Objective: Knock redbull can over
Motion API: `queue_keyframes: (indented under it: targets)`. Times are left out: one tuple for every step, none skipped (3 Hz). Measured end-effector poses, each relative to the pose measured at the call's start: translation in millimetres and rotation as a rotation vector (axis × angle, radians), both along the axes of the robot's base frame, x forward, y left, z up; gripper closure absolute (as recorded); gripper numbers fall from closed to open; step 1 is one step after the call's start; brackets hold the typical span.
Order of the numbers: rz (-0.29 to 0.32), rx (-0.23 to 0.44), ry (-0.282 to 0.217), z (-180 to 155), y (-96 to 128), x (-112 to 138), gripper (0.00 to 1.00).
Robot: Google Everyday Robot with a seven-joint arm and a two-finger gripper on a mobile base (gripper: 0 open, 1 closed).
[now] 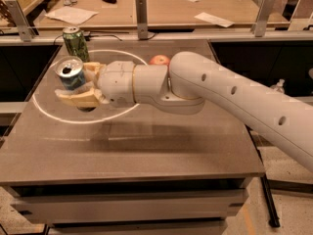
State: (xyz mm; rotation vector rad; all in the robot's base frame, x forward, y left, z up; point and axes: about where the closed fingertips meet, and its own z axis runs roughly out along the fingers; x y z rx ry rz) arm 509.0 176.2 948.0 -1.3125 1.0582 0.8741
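The redbull can (71, 75), blue and silver with its silver top facing the camera, sits between the tan fingers (78, 99) of my gripper (80, 84) at the left of the table (146, 151). The gripper is shut on the can and holds it tilted, a little above the table top, with a dark shadow under it. The white arm reaches in from the right across the table.
A green can (76, 43) stands upright at the table's back left, just behind the gripper. A red apple (159, 60) lies behind the wrist. A white ring of light marks the table around the gripper. A desk with papers stands beyond the table.
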Motion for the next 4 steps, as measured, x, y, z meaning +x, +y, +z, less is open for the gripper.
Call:
queue_keyframes:
  targets:
    - [-0.006, -0.026, -0.145, 0.4, -11.0, 7.8, 1.0]
    - [0.001, -0.036, -0.342, -0.5, -14.5, 7.5, 1.0]
    - [0.011, -0.045, -0.434, 0.2, -11.7, 5.2, 1.0]
    - [0.011, -0.045, -0.432, 0.3, -11.7, 5.3, 1.0]
